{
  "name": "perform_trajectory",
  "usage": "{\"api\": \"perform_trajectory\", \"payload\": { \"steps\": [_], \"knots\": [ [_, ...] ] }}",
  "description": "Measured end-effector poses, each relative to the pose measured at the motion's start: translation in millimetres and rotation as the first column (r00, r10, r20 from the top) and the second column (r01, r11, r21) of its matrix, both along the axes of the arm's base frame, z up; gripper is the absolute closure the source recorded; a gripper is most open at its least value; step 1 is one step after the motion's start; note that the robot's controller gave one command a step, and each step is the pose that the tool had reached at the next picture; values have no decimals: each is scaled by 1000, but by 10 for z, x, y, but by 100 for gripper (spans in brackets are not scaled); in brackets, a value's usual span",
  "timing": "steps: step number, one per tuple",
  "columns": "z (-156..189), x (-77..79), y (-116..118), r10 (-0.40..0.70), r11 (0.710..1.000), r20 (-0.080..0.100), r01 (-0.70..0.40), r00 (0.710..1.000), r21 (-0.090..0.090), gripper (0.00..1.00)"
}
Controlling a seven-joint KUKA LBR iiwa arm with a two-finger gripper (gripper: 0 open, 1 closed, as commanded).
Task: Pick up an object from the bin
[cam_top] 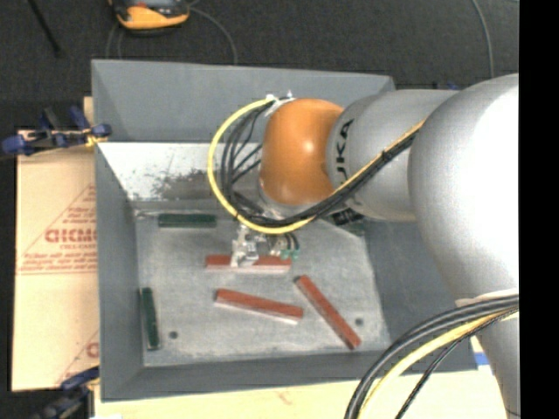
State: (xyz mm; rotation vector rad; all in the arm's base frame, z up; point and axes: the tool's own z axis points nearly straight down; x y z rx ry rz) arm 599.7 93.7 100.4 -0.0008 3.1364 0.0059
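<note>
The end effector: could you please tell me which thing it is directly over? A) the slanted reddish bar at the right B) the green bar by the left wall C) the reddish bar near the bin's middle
C: the end effector sits over that central reddish bar, its ends showing either side.

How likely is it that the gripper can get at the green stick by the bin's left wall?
Probably yes, though tightly. The green stick lies flat and alone, nothing on it or between it and the gripper, but close along the left wall.
</note>
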Motion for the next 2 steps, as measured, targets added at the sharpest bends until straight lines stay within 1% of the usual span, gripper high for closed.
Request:
{"api": "perform_trajectory", "payload": {
  "steps": [1,2],
  "knots": [
    [461,117,47,-5,1000,-7,5,1000,-2,100],
    [1148,216,51,29,1000,-4,-29,1000,-5,100]
  ]
}}
